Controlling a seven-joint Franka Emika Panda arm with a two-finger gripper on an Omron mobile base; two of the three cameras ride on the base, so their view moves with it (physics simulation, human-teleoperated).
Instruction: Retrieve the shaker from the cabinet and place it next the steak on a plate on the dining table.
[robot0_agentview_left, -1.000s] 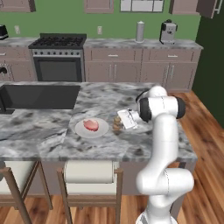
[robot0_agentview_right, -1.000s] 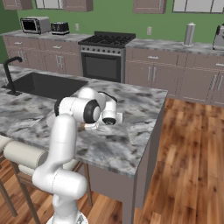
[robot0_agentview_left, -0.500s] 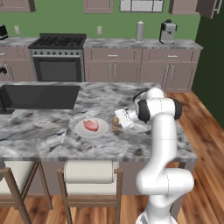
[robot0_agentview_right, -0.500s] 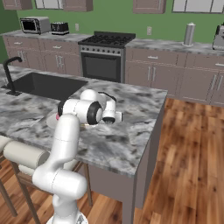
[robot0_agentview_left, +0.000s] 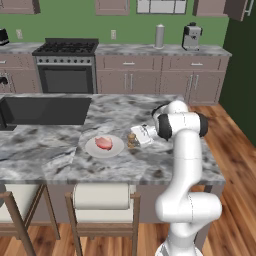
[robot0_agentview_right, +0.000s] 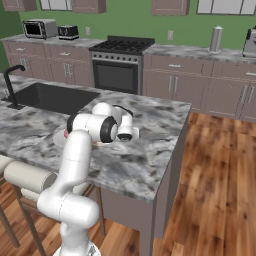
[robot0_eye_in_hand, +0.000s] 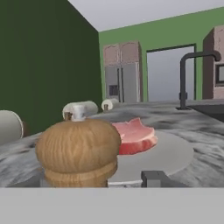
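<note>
shaker (robot0_agentview_left: 132, 140): upright on bench (robot0_agentview_left: 120, 167), at plate's (robot0_agentview_left: 104, 146) 3 o'clock, beside steak (robot0_agentview_left: 104, 143)
end effector (robot0_agentview_left: 140, 135): fingers parted, released
left: withdraw

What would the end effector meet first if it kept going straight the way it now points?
Most likely the shaker, which stands upright on the dining table right in front of the end effector; the steak on its plate lies just beyond.
</note>
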